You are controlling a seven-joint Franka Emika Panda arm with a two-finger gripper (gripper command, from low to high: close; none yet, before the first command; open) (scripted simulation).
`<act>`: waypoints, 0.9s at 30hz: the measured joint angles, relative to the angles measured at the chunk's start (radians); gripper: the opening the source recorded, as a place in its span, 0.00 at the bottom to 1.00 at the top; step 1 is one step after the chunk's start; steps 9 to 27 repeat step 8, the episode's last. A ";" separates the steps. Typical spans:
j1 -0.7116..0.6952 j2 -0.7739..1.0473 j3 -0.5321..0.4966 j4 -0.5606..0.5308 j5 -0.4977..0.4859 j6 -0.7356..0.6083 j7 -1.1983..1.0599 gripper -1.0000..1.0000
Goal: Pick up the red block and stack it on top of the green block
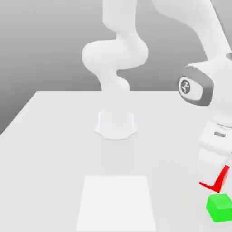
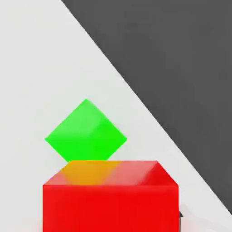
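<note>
The red block (image 1: pixel 223 177) is at the exterior view's lower right, tilted, with its middle hidden behind my gripper (image 1: pixel 214 174). The gripper comes down over it and is shut on it. The green block (image 1: pixel 220 207) rests on the white table just in front of the red one, close to it. In the hand view the red block (image 2: pixel 111 204) looms large and near, with the green block (image 2: pixel 86 131) lying beyond it, turned corner-on. I cannot tell whether the red block is off the table.
The arm's round base (image 1: pixel 116 124) stands at the middle of the table (image 1: pixel 54 136). A faint white square patch (image 1: pixel 117 201) lies near the front. In the hand view the table's edge (image 2: pixel 149 113) runs close past the blocks, with dark floor beyond.
</note>
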 joint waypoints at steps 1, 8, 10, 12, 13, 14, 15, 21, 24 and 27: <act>0.007 0.034 -0.004 0.006 -0.009 0.028 0.007 0.00; 0.018 0.095 -0.015 0.012 -0.024 0.082 0.019 1.00; 0.018 0.095 -0.015 0.012 -0.024 0.082 0.019 1.00; 0.018 0.095 -0.015 0.012 -0.024 0.082 0.019 1.00; 0.018 0.095 -0.015 0.012 -0.024 0.082 0.019 1.00; 0.018 0.095 -0.015 0.012 -0.024 0.082 0.019 1.00; 0.018 0.095 -0.015 0.012 -0.024 0.082 0.019 1.00; 0.018 0.095 -0.015 0.012 -0.024 0.082 0.019 1.00; 0.018 0.095 -0.015 0.012 -0.024 0.082 0.019 1.00; 0.018 0.095 -0.015 0.012 -0.024 0.082 0.019 1.00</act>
